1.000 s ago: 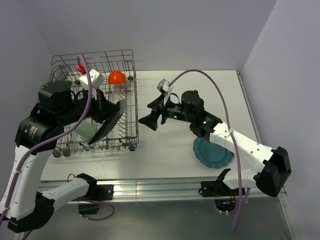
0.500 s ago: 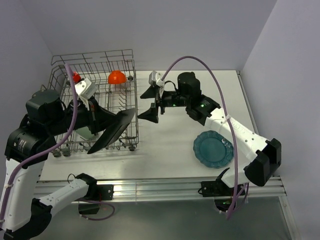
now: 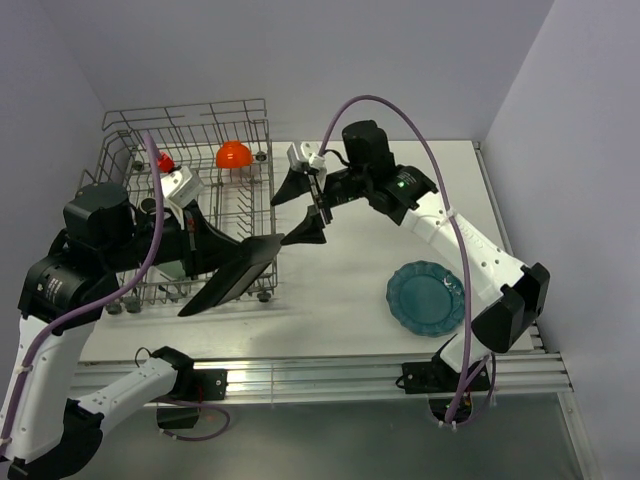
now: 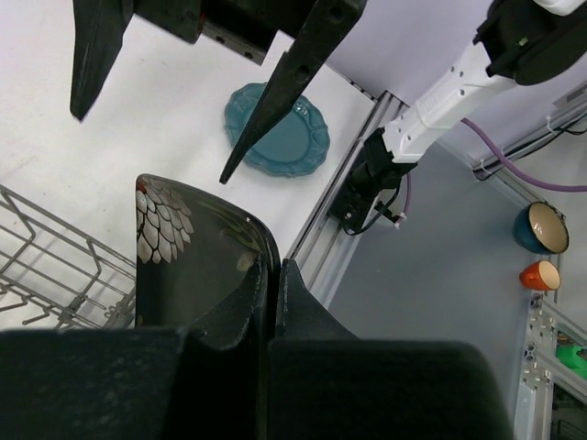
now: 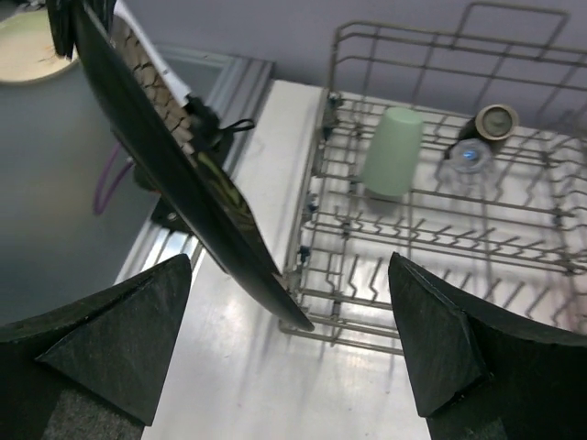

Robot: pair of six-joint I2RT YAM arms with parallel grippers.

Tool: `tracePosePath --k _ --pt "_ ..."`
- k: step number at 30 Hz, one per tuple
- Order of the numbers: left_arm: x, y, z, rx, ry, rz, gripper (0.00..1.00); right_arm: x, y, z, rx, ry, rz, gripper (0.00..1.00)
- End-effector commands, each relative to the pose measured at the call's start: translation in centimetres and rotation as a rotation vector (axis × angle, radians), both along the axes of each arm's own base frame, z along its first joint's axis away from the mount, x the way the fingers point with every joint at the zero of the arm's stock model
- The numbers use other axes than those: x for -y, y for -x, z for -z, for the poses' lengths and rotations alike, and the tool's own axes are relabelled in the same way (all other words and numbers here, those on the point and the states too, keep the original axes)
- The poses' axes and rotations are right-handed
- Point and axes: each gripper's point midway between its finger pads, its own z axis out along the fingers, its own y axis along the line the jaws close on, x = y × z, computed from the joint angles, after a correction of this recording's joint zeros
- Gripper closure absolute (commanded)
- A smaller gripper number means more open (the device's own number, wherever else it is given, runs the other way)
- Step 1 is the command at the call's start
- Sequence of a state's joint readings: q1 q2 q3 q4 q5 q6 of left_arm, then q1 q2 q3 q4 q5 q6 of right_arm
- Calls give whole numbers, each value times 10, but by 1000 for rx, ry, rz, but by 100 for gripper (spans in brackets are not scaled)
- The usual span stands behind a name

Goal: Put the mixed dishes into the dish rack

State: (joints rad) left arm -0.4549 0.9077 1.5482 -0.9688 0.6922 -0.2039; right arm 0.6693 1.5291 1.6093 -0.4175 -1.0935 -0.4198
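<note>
The left gripper (image 3: 213, 248) is clenched on the black square flowered plate (image 3: 237, 276), its 2 fingers pinching one edge. The plate hangs tilted, on edge, at the 5 o'clock corner of the dish rack (image 3: 186, 108). Whether it touches the wires I cannot tell.

The right gripper (image 3: 299, 212) is released, jaws spread wide, holding nothing. It hovers at the rack's 3 o'clock side, just beside the plate's raised corner.

The orange bowl (image 3: 233, 154) sits in the rack's 1 o'clock corner. In the right wrist view the pale green cup (image 5: 393, 152) is also in the rack, with the small clear glass (image 5: 466, 156) and small dark mug (image 5: 496, 120) close together at its 3 o'clock. The teal round scalloped plate (image 3: 428, 297) lies flat on the table (image 3: 340, 290) at 4 o'clock, well apart from the rack.
</note>
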Motion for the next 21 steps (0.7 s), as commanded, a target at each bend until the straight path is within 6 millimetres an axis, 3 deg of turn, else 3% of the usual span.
tracePosePath --k 1,13,17,21 --pt "7 7 -44 173 104 74 100 1 30 -2 -27 8 -142 6" --pt "9 8 -48 178 115 89 100 -30 83 17 -86 41 -294 18" --pt "10 9 -49 177 119 99 100 -40 90 21 -88 58 -307 24" --pt "9 10 -52 184 124 95 100 -43 89 27 -91 66 -299 37"
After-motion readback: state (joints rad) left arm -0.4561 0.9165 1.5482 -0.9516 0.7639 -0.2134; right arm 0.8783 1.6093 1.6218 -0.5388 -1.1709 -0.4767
